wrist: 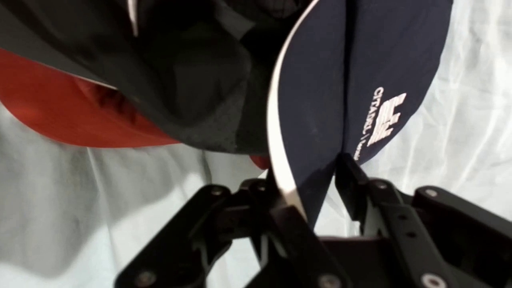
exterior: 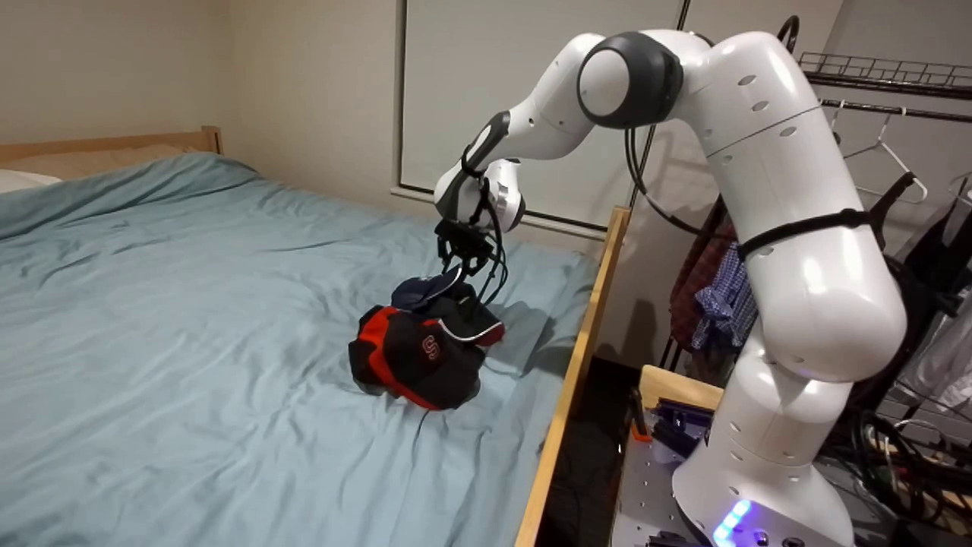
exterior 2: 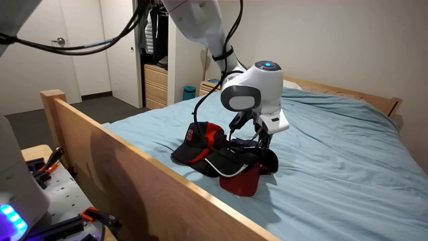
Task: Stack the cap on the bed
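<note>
Looks like the grab step, tbh. Seeing the navy cap (wrist: 364,80) on the bed (exterior: 228,304), near the footboard (exterior: 575,372) edge, between corners, just beside the red-and-black cap (exterior: 414,361). Seeing the navy brim (wrist: 312,116) between the jaws of the gripper (wrist: 308,170); can't tell if clamped or loose. Next: probably pinch firmly, lift clear, stack.

- Navy baseball cap (wrist: 318,96): smooth, matt cloth.
- Red-and-black baseball cap (exterior: 410,355): matt cloth.
- Bed sheet (exterior: 190,327): matt cloth, wrinkled rather than smooth.
- Bed footboard (exterior 2: 150,190): smooth wood, only a soft sheen.
- Robot arm (exterior: 790,175): smooth, glossy shell, plastic or painted metal, cannot tell which.
- Gripper (wrist: 308,176): dark, hard parts, mostly matt, with shiny metal screw heads (wrist: 146,279).
- Perforated plate (exterior 2: 67,204): dull, metallic-looking.
</note>
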